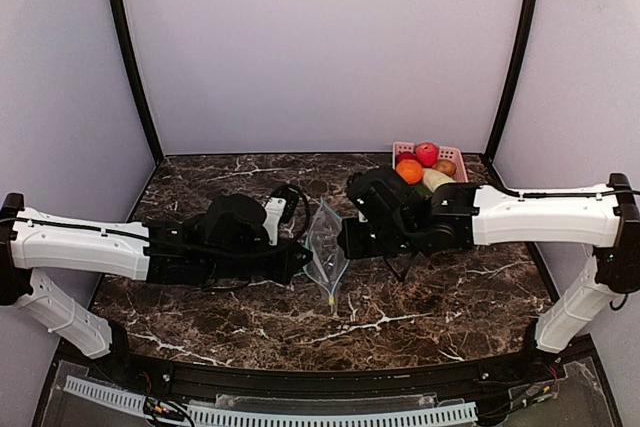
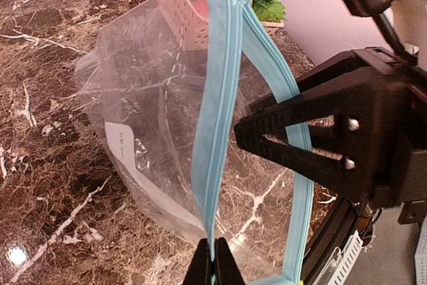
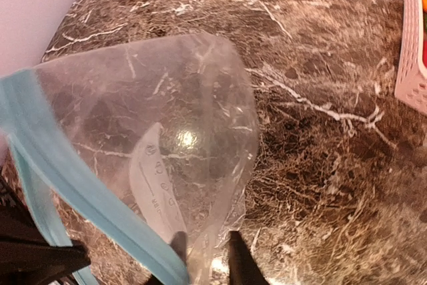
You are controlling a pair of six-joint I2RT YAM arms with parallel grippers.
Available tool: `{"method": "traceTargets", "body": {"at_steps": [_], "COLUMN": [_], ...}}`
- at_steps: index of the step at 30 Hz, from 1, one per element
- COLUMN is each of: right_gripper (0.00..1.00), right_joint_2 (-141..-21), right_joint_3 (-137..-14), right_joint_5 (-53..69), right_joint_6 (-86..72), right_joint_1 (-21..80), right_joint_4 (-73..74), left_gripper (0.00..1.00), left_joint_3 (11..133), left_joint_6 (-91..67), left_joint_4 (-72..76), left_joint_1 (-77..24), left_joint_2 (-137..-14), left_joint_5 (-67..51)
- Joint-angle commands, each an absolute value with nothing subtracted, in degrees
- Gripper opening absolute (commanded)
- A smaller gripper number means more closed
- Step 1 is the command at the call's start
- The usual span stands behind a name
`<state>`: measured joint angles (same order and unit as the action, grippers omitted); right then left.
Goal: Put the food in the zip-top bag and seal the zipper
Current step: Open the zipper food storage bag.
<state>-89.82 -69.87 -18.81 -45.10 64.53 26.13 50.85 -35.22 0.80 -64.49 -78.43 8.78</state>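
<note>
Gaping crinkly clear zip-top bag, teal zipper

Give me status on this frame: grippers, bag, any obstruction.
Left gripper shut on zipper. Right gripper at opposite lip, grip unclear. Zip-top bag held between them, mouth open, empty; food in basket. Nothing blocking the mouth.
</note>
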Motion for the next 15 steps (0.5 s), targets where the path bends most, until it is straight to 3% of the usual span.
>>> {"method": "traceTargets", "body": {"at_steps": [1,3,7,15], "right_gripper": [0.34,0.5,0.72,0.82], "right_joint_2": [-84.81,-81.67,-72.99,-64.52], "right_joint_3": [-68.79,-68.27,-65.96,-64.86], "right_joint_5": [-17.25,-15.15,-10.98,-11.09], "right_joint_6": [-41.62,-40.48,-38.9,-34.97], "right_joint_1": [65.13,65.12,64.77,58.54], "right_joint_4": [25.31,25.22,23.96,32.49], "left_gripper": [0.01,0.01,0.01,0.01], "left_joint_3": [52.73,53.94,54.48,56.01], "left_joint_6": [-34.83,-34.29,-33.85,-32.86], "left_joint_4": [-2.86,-5.45,-7.09,-10.52], "left_joint_1": [-64.25,-64.06,-62.66,-59.64], "left_joint_2": [-77.6,-77.36,-76.11,-73.35], "left_joint_5": [10.11,12.1,11.88,11.65]}}
